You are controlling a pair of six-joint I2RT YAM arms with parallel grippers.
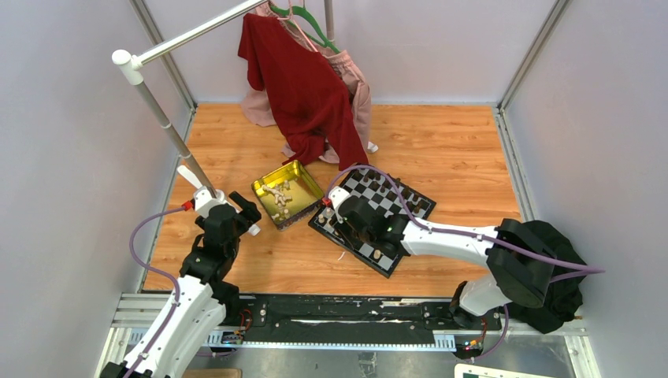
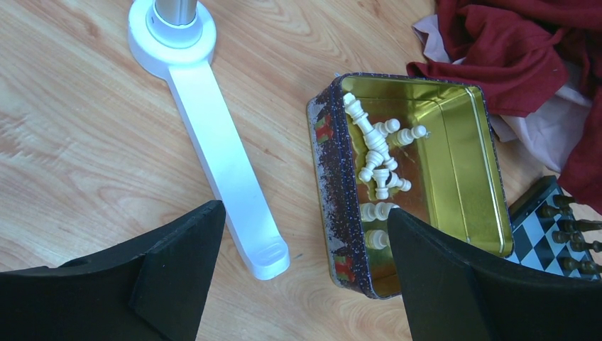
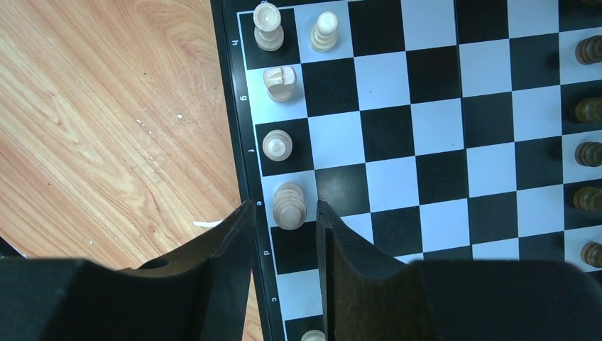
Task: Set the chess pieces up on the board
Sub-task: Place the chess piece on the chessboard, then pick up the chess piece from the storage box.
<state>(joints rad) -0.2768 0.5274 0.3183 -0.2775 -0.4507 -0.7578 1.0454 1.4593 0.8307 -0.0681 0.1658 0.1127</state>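
Right tool: black two-finger right tool (image 3: 284,207), low over the board's edge column. Its fingers are parted and grip nothing.
Piece at the tool: small cream turned-wood chess piece (image 3: 289,202), upright on a white edge square. It sits between the two fingers, with a sliver of square showing on each side.
Axis: the piece's long axis is vertical, in line with the tool. My reading is that the only safe way out is straight up, because sideways drift would tip it.
Board: flat black-and-white checkered board with a thin black border (image 3: 426,128). It lies skewed near the middle of the light wooden bench (image 1: 441,142), a little toward the right edge.
Row so far: four more cream pieces (image 3: 277,145) stand upright farther along the same side. The next squares past the tool are bare.
Far side: small dark pieces (image 3: 589,153) are lined along the opposite border.
Left tool: black left tool (image 2: 304,213), jaws wide and empty, hovering just beside the tin.
Supply: square gold-lined tin (image 2: 454,163), just left of the board. Its loose cream pieces (image 2: 376,153) lie heaped on their sides, axes pointing all ways.
Nearer arm: left for the tin, right for the bare squares.
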